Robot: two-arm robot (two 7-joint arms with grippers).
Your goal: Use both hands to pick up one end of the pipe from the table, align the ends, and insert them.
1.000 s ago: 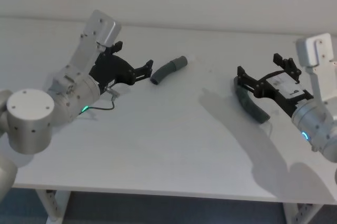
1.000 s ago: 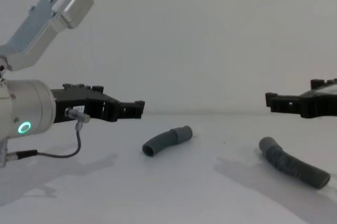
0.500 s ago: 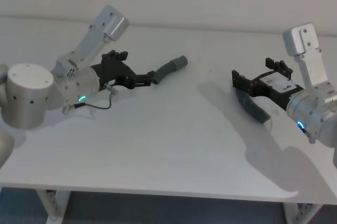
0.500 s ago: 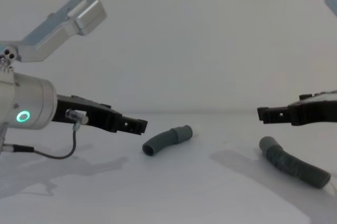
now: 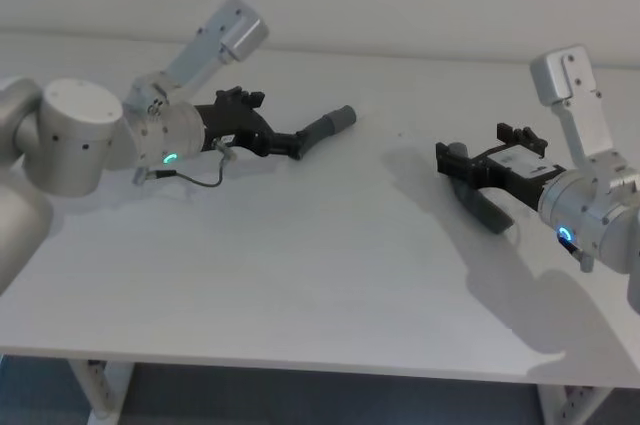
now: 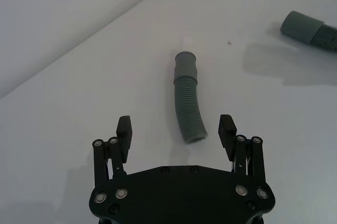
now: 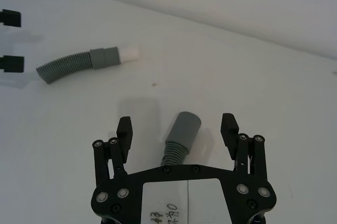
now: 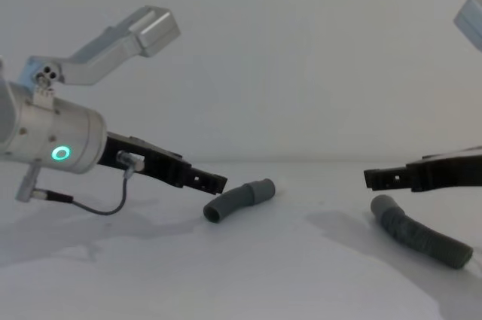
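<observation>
While neither piece is in hand, I list the stock on the table, twelve o'clock being its far edge. Hose pieces, two: one shorter piece at about eleven o'clock and one longer piece at about three, well apart. Mating ends, two: one white tip on the shorter piece's far cuff, pointing toward two o'clock, and one socket cuff on the longer piece, pointing toward eleven. Grippers, two, both spread wide and holding nothing. My left gripper sits at ten o'clock with the shorter piece's plain end lying between its fingers. My right gripper hovers over the socket cuff, clear of it. Handling, as I judge it: both pieces are light. The ribbed lengths bend easily and give good purchase, while the cuffs are stiffer and smooth, so likelier to slip. The best hold is on the ribs just behind each cuff, leaving the tip and socket mouth free and steady.
</observation>
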